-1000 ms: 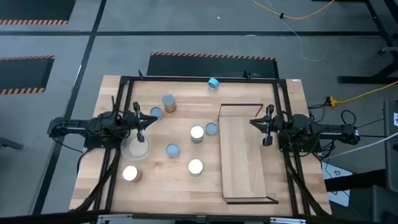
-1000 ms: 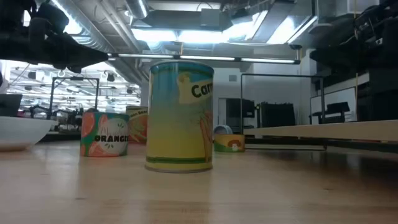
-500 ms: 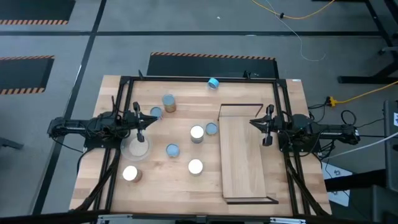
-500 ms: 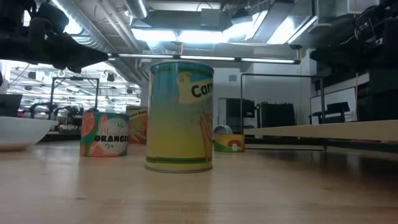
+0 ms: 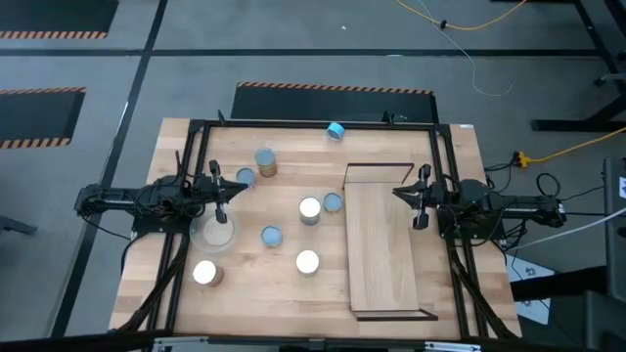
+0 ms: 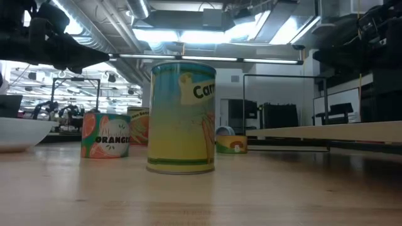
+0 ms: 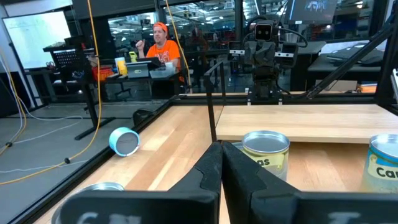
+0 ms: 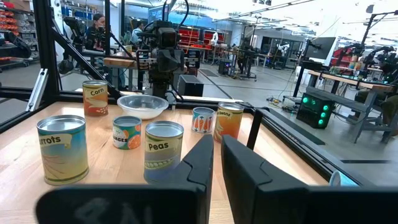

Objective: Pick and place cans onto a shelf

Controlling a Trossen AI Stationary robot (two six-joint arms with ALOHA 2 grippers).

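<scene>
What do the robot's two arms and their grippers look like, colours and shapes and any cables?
Both arms are dark, nearly black jointed links. The left gripper and the right gripper each end in two slim black fingers tapering to a point, set on a broad black crossbar. Black cabling trails from the right arm's base.

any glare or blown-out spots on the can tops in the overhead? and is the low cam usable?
High view: three can tops blow out to plain white; the others read dull blue-grey. Low view: ceiling lights overexposed, the carrot can backlit but its label partly readable, the near tabletop soft.
</scene>
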